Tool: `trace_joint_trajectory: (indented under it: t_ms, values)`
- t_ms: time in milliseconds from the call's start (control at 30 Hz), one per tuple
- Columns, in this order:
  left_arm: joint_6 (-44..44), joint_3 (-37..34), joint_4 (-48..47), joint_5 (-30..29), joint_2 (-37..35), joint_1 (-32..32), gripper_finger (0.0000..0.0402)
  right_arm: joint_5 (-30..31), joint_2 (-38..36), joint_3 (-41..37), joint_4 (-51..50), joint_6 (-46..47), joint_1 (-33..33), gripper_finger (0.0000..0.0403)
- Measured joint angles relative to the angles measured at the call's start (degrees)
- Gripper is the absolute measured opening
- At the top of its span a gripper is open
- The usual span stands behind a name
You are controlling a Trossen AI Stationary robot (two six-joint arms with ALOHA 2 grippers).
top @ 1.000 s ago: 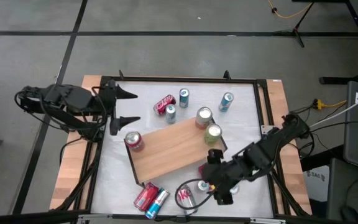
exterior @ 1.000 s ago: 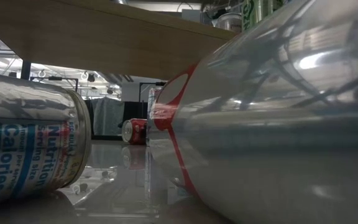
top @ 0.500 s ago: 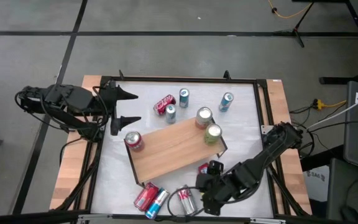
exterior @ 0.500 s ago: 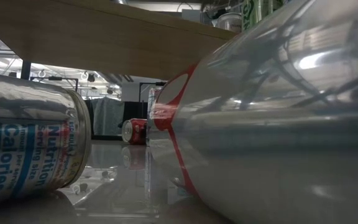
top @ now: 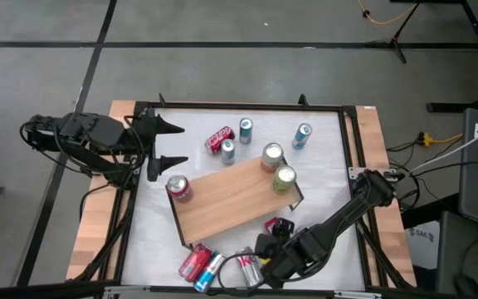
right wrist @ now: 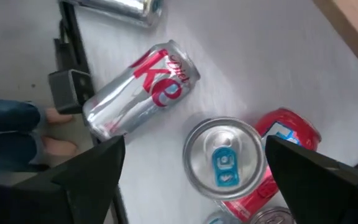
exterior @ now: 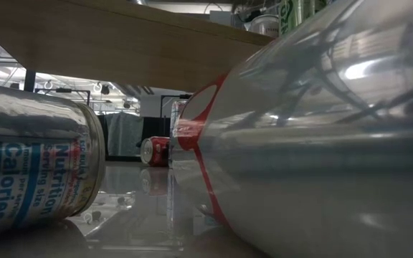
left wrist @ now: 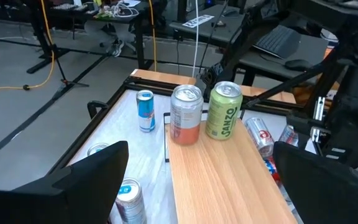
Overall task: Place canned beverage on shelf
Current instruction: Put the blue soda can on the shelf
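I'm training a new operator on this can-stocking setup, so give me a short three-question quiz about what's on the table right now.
1. True or false: the green can stands upright on the shelf.
2. Which tool hangs over the Diet Coke can lying at the table's front edge? A: left tool. B: right tool.
3. Fill in: the left tool waits at the table's left edge with its jaws ___.
Key: 1 true; 2 B; 3 open.

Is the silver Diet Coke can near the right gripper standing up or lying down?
Lying down. The Diet Coke can rests on its side on the white tabletop, lettering facing up, while a can beside it stands upright, top showing.
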Motion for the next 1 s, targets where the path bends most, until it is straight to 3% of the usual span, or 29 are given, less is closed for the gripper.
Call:
trace_joint_trajectory:
  t_ms: [467,1000]
  values:
    - [0.0,0.0,-2.4,0.1,0.0,0.0,0.0395,4.0,0.0,0.0,-3.9,-0.4,0.0,0.0376]
    - [0.0,0.0,-2.8,0.1,0.0,0.0,0.0395,0.0,1.3,-4.6,-0.9,-0.1,-0.4,0.0376]
